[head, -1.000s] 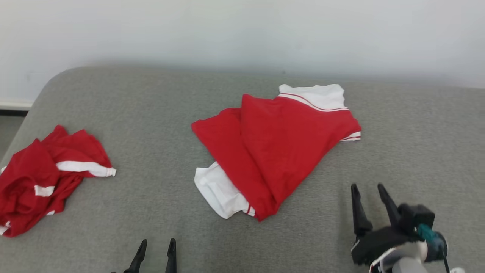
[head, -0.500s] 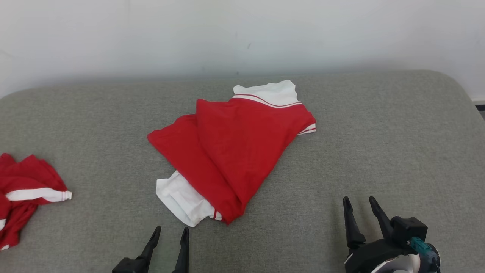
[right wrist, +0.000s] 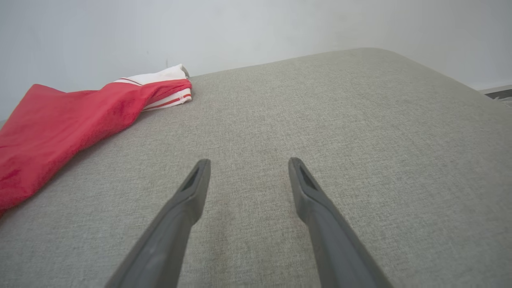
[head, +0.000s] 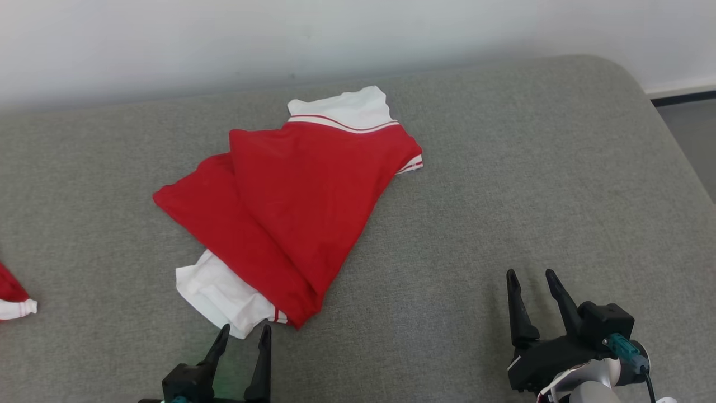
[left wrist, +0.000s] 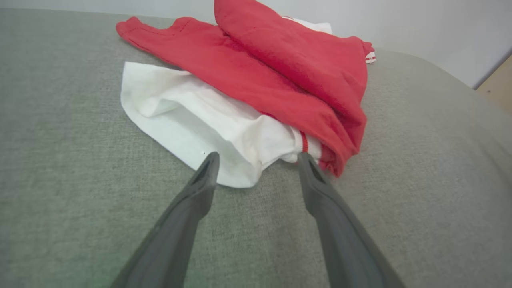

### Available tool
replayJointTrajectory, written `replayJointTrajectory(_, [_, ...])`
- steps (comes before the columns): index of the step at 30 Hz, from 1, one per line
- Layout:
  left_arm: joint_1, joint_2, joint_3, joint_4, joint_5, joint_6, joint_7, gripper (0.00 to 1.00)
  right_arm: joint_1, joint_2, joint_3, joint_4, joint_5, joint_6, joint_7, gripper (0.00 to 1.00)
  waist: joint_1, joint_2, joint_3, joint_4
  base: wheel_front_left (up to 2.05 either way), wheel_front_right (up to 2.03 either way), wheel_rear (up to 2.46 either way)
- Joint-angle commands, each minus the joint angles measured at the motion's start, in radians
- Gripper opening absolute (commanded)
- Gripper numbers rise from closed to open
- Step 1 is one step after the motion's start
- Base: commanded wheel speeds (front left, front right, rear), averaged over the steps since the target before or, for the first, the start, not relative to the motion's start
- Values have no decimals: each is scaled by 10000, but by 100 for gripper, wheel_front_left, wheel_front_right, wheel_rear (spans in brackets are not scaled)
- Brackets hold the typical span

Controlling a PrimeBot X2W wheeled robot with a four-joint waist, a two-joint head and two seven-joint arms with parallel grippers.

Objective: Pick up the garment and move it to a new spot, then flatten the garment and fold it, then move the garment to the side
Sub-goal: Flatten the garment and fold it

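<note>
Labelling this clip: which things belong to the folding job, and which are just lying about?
Job: red-and-white garment, folded; left gripper, open by its white corner; right gripper, open over bare cushion.
Lying about: second red garment, at the left edge.

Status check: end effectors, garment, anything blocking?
Left end effector open, tips at white near edge of garment. Right end effector open over grey surface. Garment loosely folded, unheld. No obstruction.
</note>
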Motion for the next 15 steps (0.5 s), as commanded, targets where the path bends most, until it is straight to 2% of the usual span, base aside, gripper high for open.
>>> replayJointTrajectory(1, [-114, 14, 6, 75, -93, 4, -32, 100, -143, 30, -26, -17, 16, -22, -4, 100, 0, 0, 299, -251, 0, 0, 0])
replayJointTrajectory(4, [-141, 14, 59, 102, -163, 53, -32, 100, -178, 32, -43, -39, 28, -22, -4, 100, 0, 0, 397, -289, 0, 0, 0])
replayJointTrajectory(8, [-157, 15, 125, 226, -61, 87, -31, 89, -224, 39, -66, -36, 37, -22, -4, 100, 0, 0, 524, -296, 0, 0, 0])
replayJointTrajectory(9, [-169, 15, 136, 289, 1, 91, -26, 78, -252, 39, -71, -26, 31, -22, -4, 100, 0, 0, 544, -292, 0, 0, 0])
replayJointTrajectory(10, [-185, 14, 133, 347, 94, 91, -26, 63, -282, 39, -76, -18, 29, -22, -4, 100, 0, 0, 564, -287, 0, 0, 0])
replayJointTrajectory(11, [-216, 9, 134, 385, 154, 89, -25, 43, -309, 41, -82, -14, 32, -22, -5, 100, 0, 0, 582, -277, 0, 0, 0])
replayJointTrajectory(12, [-229, 9, 116, 418, 225, 77, -25, 9, -330, 42, -86, -11, 38, -22, -5, 100, 0, 0, 595, -265, 0, 0, 0])
replayJointTrajectory(13, [-249, 11, 106, 315, 282, 49, -25, 0, -339, 43, -100, -12, 45, -22, -5, 100, 0, 0, 605, -246, 0, 0, 0])
replayJointTrajectory(15, [-206, 5, -46, 215, 398, -7, -25, 0, -333, 45, -108, -4, 55, -22, -5, 100, 0, 0, 584, -201, 0, 0, 0])
